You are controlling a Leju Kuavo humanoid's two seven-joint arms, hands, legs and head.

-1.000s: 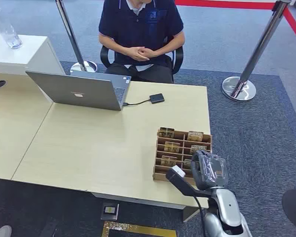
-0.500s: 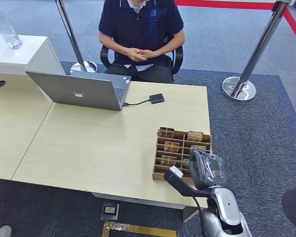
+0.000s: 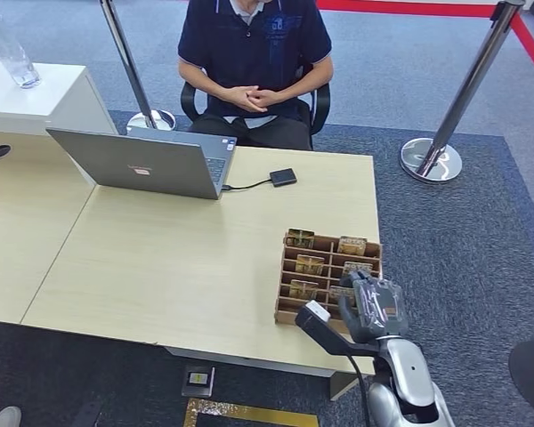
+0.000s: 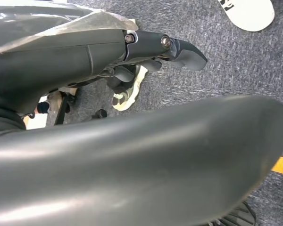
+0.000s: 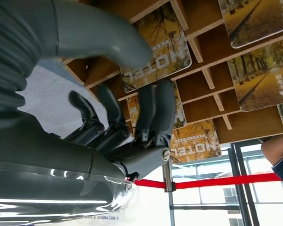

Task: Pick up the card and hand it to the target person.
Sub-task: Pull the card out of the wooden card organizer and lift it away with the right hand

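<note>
From the head view, the right hand (image 3: 374, 307) hangs over the near right corner of a wooden card rack (image 3: 291, 307) that stands on the light wooden bench (image 3: 183, 267). The rack's slots hold several cards (image 3: 310, 264) printed with autumn trees; they lie just beyond and to the left of the hand. Whether the fingers touch any card cannot be told from here, as the hand's grey cover hides them. Well beyond the hand, across the bench, a person (image 3: 254, 53) in a dark polo shirt sits with clasped hands. Far to the hand's left stands an open laptop (image 3: 140, 165), with a small black drive (image 3: 283, 177) cabled beside it. Two chrome posts (image 3: 446, 116) with a red belt stand on the carpet.

In the left wrist view, the left hand (image 4: 182, 49) hangs above grey carpet, with dark finger parts at the end of its cover; how far it is opened cannot be told.

In the right wrist view, the right hand (image 5: 133, 117) is close against the rack, its thick thumb (image 5: 108, 37) spread from the dark fingers (image 5: 158, 113), which are partly curled. One card marked HOTEL (image 5: 158, 52) lies between thumb and fingers, another just past the fingertips. The hand holds nothing visible, with the thumb clear of the fingers.
</note>
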